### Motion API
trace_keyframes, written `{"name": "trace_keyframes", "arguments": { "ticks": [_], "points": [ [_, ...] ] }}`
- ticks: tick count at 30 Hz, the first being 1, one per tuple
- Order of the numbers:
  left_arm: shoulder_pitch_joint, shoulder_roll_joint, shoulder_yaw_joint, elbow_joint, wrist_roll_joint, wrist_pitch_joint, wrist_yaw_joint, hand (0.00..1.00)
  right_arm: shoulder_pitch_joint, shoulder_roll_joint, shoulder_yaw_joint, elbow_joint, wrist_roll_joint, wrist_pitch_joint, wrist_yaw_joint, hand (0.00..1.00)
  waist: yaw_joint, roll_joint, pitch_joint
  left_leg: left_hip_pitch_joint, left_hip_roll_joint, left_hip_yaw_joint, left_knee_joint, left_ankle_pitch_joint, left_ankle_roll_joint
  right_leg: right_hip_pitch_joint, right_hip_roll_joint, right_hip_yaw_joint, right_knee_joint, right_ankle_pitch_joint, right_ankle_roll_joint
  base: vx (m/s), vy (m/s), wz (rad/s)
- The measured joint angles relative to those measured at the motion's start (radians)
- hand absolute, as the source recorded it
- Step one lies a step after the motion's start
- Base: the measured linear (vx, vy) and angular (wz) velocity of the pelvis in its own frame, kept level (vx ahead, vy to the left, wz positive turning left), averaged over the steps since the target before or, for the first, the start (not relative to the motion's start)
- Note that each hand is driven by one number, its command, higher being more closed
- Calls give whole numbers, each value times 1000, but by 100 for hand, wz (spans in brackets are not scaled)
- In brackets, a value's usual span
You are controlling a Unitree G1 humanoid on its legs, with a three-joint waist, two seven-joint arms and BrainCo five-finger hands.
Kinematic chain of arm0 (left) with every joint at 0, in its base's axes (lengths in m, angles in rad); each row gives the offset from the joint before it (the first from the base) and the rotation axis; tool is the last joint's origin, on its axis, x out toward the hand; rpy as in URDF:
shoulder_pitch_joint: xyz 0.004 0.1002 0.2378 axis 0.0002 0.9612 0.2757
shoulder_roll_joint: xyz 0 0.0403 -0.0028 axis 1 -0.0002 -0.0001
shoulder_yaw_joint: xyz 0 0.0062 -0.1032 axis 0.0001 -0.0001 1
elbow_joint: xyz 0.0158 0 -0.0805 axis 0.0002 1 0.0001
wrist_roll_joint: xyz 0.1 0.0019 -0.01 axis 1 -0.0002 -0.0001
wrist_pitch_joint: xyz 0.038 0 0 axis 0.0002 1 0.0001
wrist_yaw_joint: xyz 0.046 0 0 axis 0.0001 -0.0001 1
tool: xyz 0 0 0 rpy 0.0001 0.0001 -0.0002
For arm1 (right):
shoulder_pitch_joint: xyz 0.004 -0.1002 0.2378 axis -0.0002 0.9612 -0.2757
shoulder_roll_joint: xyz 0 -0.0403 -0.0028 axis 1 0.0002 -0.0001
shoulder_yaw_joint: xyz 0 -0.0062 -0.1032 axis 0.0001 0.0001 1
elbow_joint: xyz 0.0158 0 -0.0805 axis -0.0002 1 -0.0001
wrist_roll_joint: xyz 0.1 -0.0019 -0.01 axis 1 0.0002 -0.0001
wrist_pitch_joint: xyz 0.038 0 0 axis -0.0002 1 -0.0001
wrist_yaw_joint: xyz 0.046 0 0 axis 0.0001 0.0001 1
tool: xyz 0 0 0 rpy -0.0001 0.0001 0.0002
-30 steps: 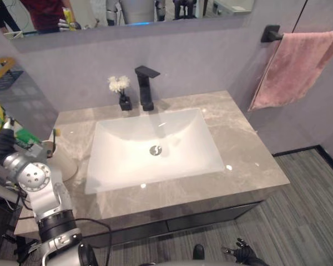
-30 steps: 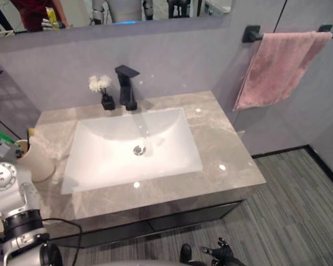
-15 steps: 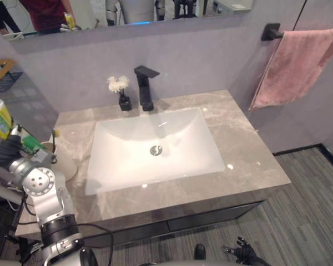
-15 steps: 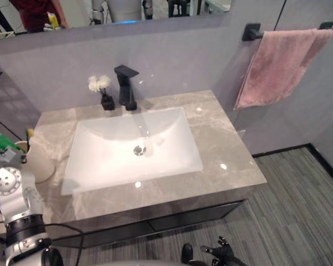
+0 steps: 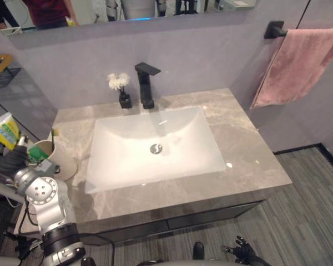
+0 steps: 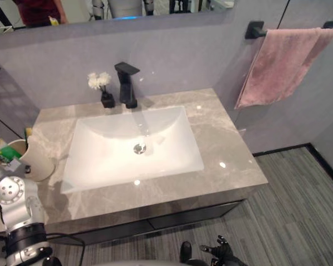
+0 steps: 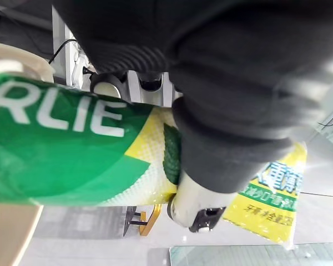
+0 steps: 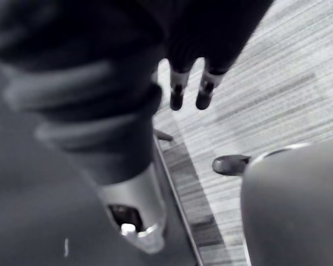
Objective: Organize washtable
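My left hand point(image 5: 10, 162) is shut on a green and yellow toothpaste tube point(image 5: 3, 131) at the counter's left end. The tube slants down, and its green end point(image 5: 42, 164) sits in the mouth of a beige cup point(image 5: 65, 162). In the left wrist view a dark-covered finger point(image 7: 222, 160) wraps over the tube point(image 7: 61, 149), with the cup's rim point(image 7: 11, 65) beside it. My right hand point(image 5: 242, 251) hangs low over the floor in front of the cabinet, its fingers point(image 8: 188, 91) straight and holding nothing.
A white basin point(image 5: 155, 147) is set in the grey marble counter point(image 5: 250, 160). A black faucet point(image 5: 146, 86) and a small vase of white flowers point(image 5: 121, 91) stand behind it. A pink towel point(image 5: 299, 64) hangs on a wall bar at the right.
My left hand has come down with the tube, and its green end has dropped from above the cup into the cup's mouth. The right hand has stayed put.
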Motion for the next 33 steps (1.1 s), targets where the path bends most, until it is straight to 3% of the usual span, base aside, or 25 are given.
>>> {"name": "trace_keyframes", "arguments": {
  "ticks": [3,4,33],
  "points": [
    [6,-10,0,0,1,1,0,100,0,0,0,0,0,0,0,0,0,0,0,1,0,2,0,0,0,0,0,2,0,0,0,0,0,0],
    [8,-11,0,0,1,2,-1,0,0,0,0,0,0,-1,0,0,0,0,0,1,0,3,0,0,0,0,0,2,0,0,1,0,0,0],
    [33,-20,21,-8,9,4,0,0,2,2,-1,0,28,-2,-3,0,3,0,6,2,0,3,0,-1,1,1,0,0,0,-2,2,0,0,0]
  ]
}}
